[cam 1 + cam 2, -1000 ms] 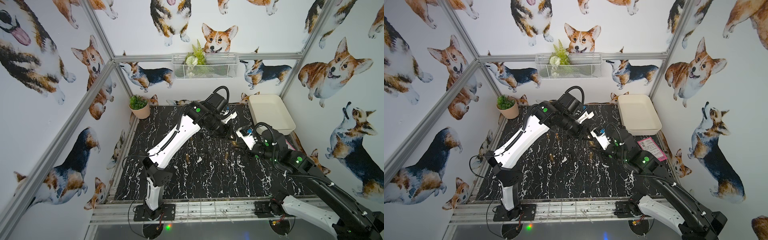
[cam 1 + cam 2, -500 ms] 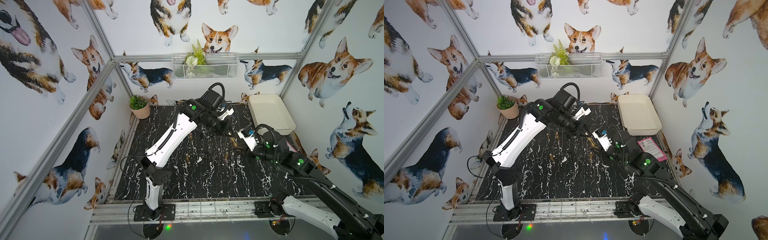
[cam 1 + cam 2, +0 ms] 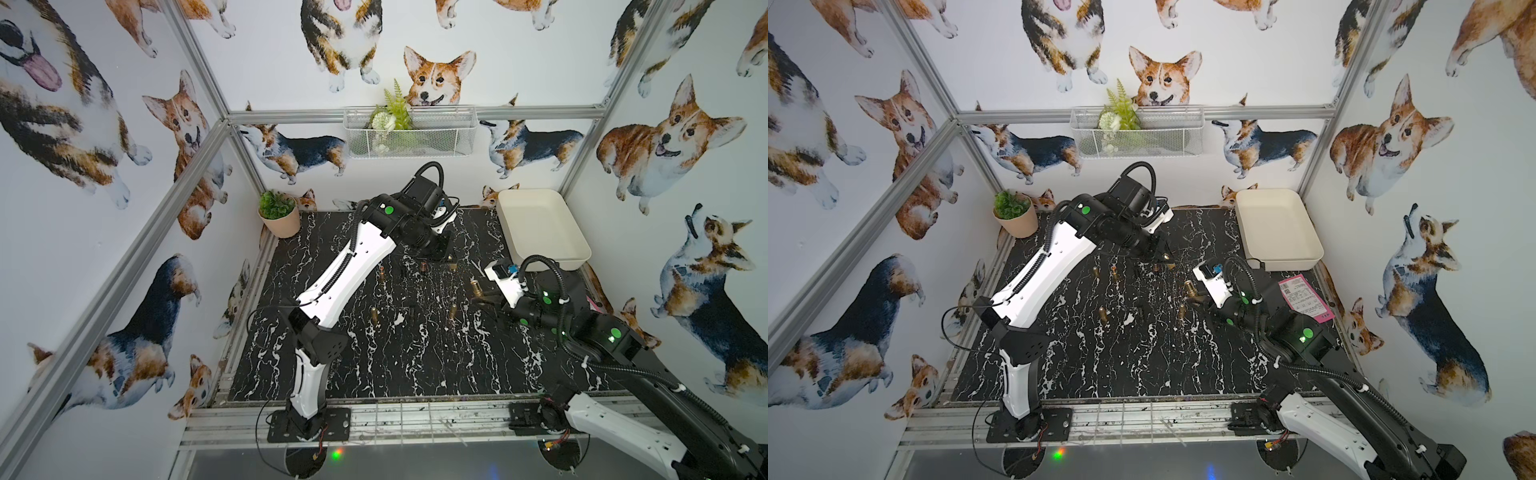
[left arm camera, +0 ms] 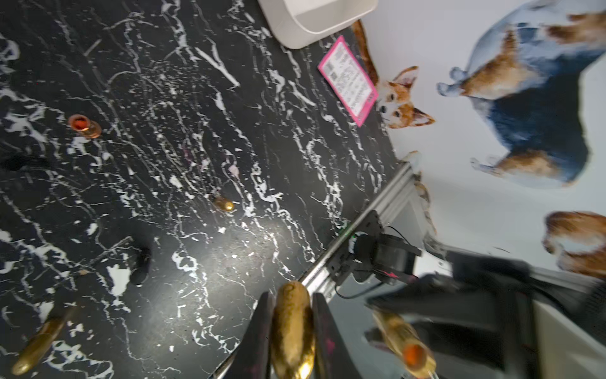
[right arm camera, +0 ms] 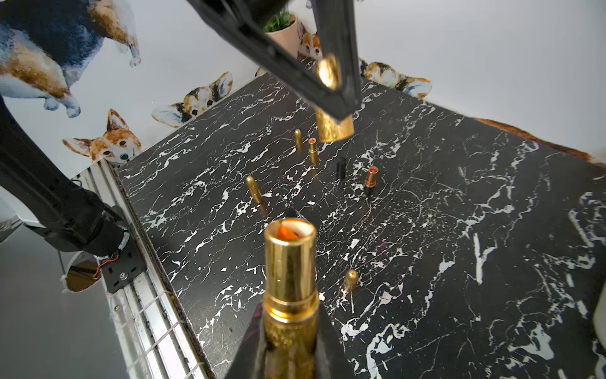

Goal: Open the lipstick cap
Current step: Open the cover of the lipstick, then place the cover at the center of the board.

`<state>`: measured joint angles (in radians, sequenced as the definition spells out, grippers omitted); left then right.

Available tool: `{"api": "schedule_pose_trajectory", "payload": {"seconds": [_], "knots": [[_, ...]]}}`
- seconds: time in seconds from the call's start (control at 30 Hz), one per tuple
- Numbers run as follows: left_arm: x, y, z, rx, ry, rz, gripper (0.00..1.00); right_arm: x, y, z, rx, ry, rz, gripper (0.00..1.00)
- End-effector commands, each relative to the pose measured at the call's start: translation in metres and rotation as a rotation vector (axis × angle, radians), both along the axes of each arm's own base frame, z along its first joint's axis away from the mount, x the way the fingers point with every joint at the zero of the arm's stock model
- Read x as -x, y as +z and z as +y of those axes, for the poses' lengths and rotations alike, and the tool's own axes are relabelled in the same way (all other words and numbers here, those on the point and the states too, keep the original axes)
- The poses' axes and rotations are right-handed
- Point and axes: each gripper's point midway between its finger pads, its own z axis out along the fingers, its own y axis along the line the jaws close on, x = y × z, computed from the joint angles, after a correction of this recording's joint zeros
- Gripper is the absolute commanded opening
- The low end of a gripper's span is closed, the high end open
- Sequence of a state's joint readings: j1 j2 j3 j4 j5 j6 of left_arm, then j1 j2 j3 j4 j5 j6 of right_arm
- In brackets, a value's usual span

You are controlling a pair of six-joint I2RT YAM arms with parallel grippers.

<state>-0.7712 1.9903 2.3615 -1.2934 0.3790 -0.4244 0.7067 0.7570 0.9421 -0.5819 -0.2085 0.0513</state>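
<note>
Apart now, where a second ago the two pincers met: the cap is off. Nearer, the right pincer [image 5: 290,315] is clamped tight on the lipstick [image 5: 290,262] by its textured base, over the counter [image 5: 459,229], right of middle. Farther left, the left pincer [image 4: 292,302] pinches the cap [image 4: 292,334]. Both pieces look light, stiff and slick, so I judge the textured parts the safest hold.

Both top views look down from high up at the whole black table [image 3: 415,357], seeing almost the same thing. The wrist cameras sit close behind the left gripper [image 4: 290,302] and the right gripper [image 5: 290,310], and each looks across the table at the other gripper.
</note>
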Motion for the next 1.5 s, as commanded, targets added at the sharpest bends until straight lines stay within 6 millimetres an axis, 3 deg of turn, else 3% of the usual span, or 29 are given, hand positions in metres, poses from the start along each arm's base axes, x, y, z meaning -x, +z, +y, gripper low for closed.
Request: {"api": "schedule_pose_trajectory", "payload": {"seconds": [0.0, 0.3, 0.53, 0.63, 1.2, 1.47], "knots": [[-0.041, -0.037, 0.006, -0.14, 0.098, -0.096, 0.0, -0.002, 0.018, -0.012, -0.028, -0.056, -0.064, 0.0], [-0.1, -0.122, -0.014, -0.284, 0.188, -0.146, 0.0, 0.008, 0.035, -0.043, -0.007, -0.137, -0.141, 0.0], [-0.114, -0.187, -0.021, -0.375, 0.215, -0.154, 0.0, 0.008, 0.027, -0.05, 0.019, -0.159, -0.162, 0.0], [-0.116, -0.205, -0.024, -0.373, 0.23, -0.156, 0.0, 0.007, 0.023, -0.051, 0.03, -0.16, -0.165, 0.0], [-0.112, -0.265, -0.024, -0.478, 0.233, -0.146, 0.0, 0.004, 0.013, -0.054, 0.057, -0.173, -0.18, 0.0], [-0.111, -0.274, -0.021, -0.487, 0.246, -0.145, 0.03, 0.003, 0.012, -0.054, 0.057, -0.178, -0.181, 0.0]]}}
